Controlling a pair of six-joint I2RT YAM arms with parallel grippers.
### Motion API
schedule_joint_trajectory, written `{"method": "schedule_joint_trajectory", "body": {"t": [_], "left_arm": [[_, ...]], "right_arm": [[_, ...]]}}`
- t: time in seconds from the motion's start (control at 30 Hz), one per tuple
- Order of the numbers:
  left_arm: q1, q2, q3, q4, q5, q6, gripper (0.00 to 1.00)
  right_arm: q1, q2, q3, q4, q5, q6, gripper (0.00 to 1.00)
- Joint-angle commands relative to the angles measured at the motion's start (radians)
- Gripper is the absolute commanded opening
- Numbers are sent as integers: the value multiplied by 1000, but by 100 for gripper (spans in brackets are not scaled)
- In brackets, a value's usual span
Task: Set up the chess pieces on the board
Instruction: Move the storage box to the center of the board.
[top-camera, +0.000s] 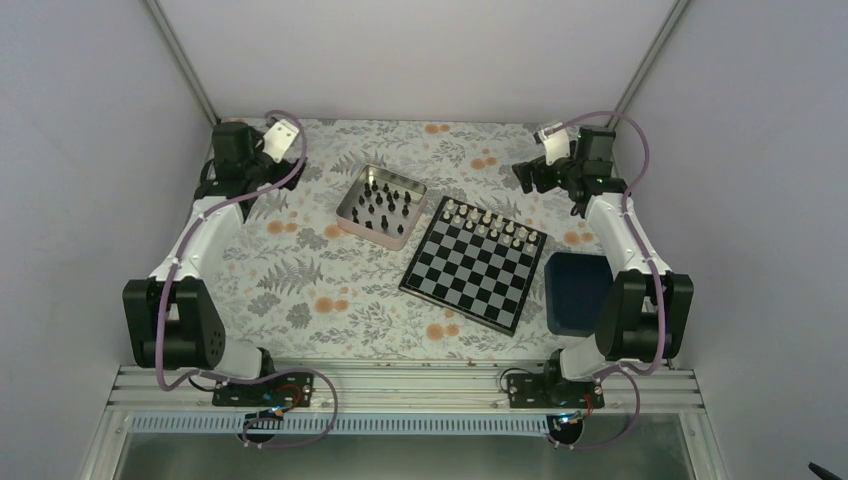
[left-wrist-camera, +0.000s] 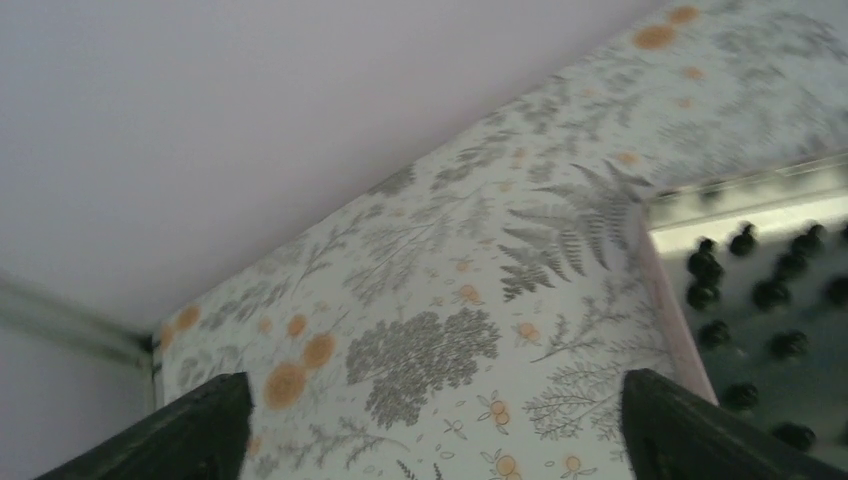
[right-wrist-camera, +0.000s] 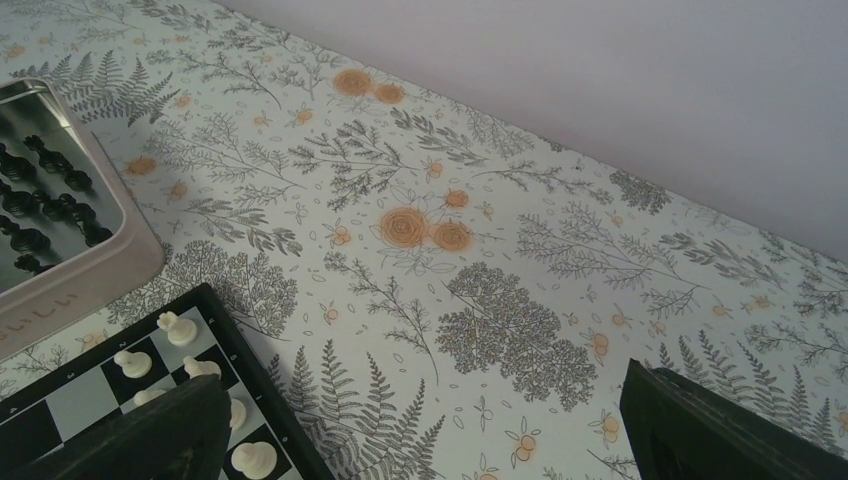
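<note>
The board (top-camera: 470, 275) lies turned at an angle right of centre, with white figures (top-camera: 490, 222) along its far edge. The black chess pieces (top-camera: 385, 200) stand inside a silver tin (top-camera: 350, 195) to the board's upper left. My left gripper (left-wrist-camera: 435, 400) hovers open over bare cloth near the far left corner, with the tin's rim (left-wrist-camera: 665, 290) and black pieces (left-wrist-camera: 770, 295) to its right. Near the far right, my right gripper (right-wrist-camera: 425, 400) is open over cloth, beside the board's corner (right-wrist-camera: 260, 390). The white figures (right-wrist-camera: 178, 328) and the tin's black pieces (right-wrist-camera: 40, 200) lie to its left.
A dark blue tray (top-camera: 575, 290) sits at the board's right, close to the right arm. Floral cloth (top-camera: 300, 280) covers the table. Walls close in at the back and on both sides.
</note>
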Motion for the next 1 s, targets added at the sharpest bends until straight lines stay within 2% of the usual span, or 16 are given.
{"method": "schedule_joint_trajectory", "body": {"t": [0.0, 0.1, 0.17, 0.2, 0.37, 0.6, 0.97], "left_arm": [[-99, 48, 115, -201, 131, 104, 80], [-172, 128, 188, -326, 144, 175, 44], [-205, 184, 228, -390, 127, 217, 14], [-215, 213, 245, -416, 118, 235, 4], [-249, 292, 277, -524, 142, 331, 2], [-299, 327, 242, -469, 122, 313, 2], [-395, 471, 336, -524, 70, 334, 2]], "right_arm": [[5, 29, 41, -26, -10, -14, 100], [5, 27, 42, -39, -31, -28, 100], [5, 18, 31, -45, -41, -43, 100], [5, 15, 29, -49, -44, -48, 100], [5, -2, 5, -76, -47, -77, 100], [5, -10, -36, -92, -63, -106, 100], [5, -11, -72, -88, -21, -122, 100]]}}
